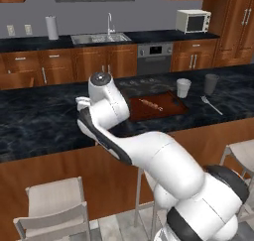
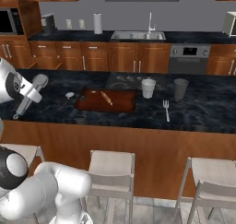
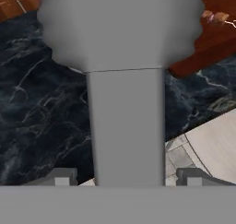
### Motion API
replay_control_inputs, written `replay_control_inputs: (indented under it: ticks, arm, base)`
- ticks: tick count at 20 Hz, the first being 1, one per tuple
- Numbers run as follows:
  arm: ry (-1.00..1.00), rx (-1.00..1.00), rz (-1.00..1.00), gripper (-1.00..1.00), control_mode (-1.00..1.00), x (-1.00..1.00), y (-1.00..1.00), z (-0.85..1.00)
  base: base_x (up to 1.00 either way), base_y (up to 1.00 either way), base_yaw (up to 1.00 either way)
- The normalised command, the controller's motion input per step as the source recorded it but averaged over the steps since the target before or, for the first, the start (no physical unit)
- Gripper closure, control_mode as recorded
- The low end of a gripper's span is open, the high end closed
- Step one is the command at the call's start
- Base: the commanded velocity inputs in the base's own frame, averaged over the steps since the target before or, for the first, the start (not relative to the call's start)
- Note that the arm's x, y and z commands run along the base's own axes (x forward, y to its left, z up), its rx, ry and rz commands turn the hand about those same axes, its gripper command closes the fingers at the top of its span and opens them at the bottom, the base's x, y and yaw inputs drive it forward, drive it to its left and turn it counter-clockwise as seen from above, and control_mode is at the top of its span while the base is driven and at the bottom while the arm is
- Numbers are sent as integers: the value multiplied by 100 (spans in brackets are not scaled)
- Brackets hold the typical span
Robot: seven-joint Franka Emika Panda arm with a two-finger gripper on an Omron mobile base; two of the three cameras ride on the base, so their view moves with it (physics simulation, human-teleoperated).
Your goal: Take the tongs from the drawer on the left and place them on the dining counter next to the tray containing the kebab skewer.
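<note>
On veined black marble dining counter (image 2: pixel 203 112), shallow reddish tray (image 2: pixel 87 103).

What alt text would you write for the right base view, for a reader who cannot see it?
A dark reddish tray holding a kebab skewer sits on a black marble dining counter, with two cups and a fork to its right. The white robot arm reaches in from the left; stools stand below.
</note>
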Motion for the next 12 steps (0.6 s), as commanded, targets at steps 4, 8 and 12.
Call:
replay_control_inputs:
  ticks: [4,8,12]
  arm:
    - [41,0,0,100,-100,54,3,33]
    - [9,0,0,100,-100,9,0,2]
    - [-3,-1,0,100,-100,32,0,-27]
  base:
    - [0,0,0]
    - [0,0,0]
    - [0,0,0]
